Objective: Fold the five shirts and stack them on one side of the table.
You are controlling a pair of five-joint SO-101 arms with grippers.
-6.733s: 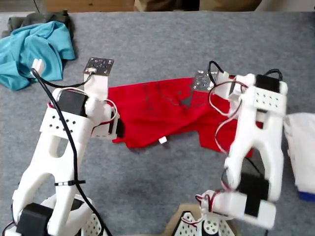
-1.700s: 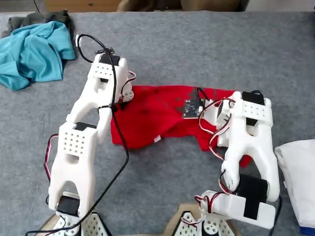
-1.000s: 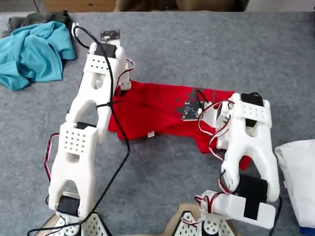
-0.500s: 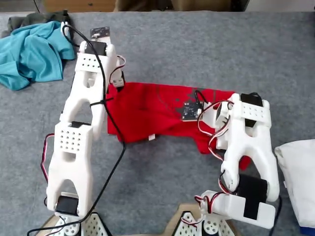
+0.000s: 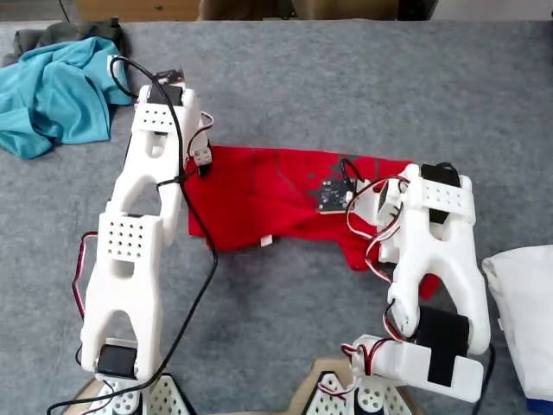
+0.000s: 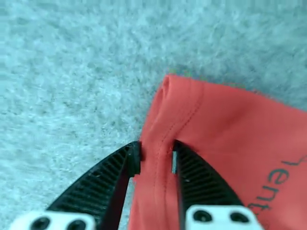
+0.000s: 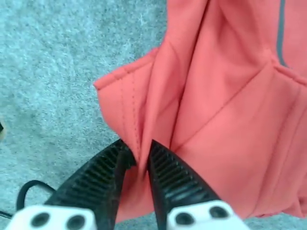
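Centrally on the grey worktop (image 5: 346, 78) lies the red shirt (image 5: 259, 194), spread out and crumpled between the two arms. The left claw (image 6: 155, 157) is part open around a hemmed fold at the shirt's far-left corner. The right claw (image 7: 140, 155) is clamped on a bunched fold towards its right side. A teal shirt (image 5: 56, 82) sits heaped at the far left, and a white shirt (image 5: 523, 294) lies at the near right edge.

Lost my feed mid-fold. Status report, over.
Left gripper part open around one edge of the red shirt. Right gripper shut on the opposite edge. Teal shirt and white cloth lie apart from it.
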